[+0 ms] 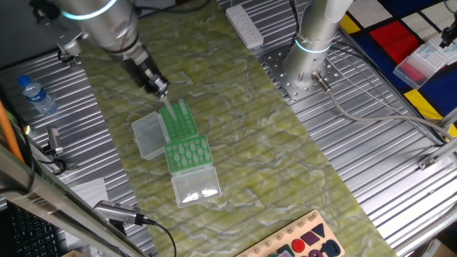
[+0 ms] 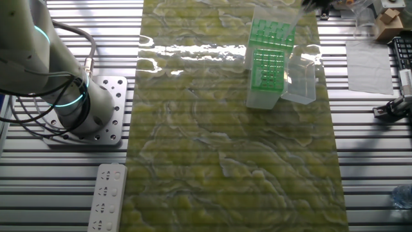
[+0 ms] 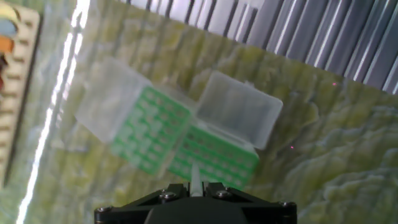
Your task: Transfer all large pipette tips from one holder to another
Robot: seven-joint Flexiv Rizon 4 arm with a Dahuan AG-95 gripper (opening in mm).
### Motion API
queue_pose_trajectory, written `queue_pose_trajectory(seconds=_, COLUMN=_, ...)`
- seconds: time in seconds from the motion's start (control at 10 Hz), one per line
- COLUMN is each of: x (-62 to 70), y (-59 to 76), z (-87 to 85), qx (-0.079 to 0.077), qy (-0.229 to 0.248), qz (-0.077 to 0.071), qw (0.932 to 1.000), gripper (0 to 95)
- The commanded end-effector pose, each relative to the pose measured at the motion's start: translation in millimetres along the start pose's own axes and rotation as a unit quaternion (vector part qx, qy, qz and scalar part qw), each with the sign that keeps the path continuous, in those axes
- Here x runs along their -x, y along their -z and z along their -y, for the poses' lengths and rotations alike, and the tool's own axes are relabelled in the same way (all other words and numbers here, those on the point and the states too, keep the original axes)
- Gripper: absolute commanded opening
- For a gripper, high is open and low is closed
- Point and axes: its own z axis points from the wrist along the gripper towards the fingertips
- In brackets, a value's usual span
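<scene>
Two green racks stand end to end, each with an open clear lid. The nearer rack [image 1: 189,153] [image 3: 152,130] [image 2: 271,32] shows rows of pale round dots, the large pipette tips. My gripper [image 1: 161,91] [image 3: 196,186] is shut on one whitish pipette tip [image 1: 166,108] [image 3: 196,177], which points down over the farther rack [image 1: 178,121] [image 3: 214,155] [image 2: 267,71]. The tip's lower end hangs well above that rack. In the other fixed view only the gripper's edge [image 2: 311,5] shows at the top.
Clear lids lie beside the racks [image 1: 150,135] [image 1: 196,185] [image 3: 239,112] [image 2: 301,80]. A water bottle [image 1: 36,95] stands at the left. A power strip [image 1: 245,27] and a second arm's base [image 1: 310,46] sit at the back. A peg board [image 1: 300,243] lies in front.
</scene>
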Motion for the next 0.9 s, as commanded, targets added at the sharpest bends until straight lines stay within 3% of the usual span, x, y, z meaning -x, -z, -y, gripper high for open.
queue_pose_trajectory(seconds=0.1, x=-15.0, y=-11.8, z=3.9, qx=-0.003, qy=0.005, qz=0.001, qw=1.0, gripper=0.0)
queue_pose_trajectory(seconds=0.4, x=-25.0, y=-22.1, z=5.6, qx=-0.002, qy=0.007, qz=0.005, qw=1.0, gripper=0.0)
queue_pose_trajectory(seconds=0.9, x=-22.5, y=-29.1, z=8.1, qx=-0.006, qy=0.01, qz=0.01, qw=0.9999, gripper=0.0)
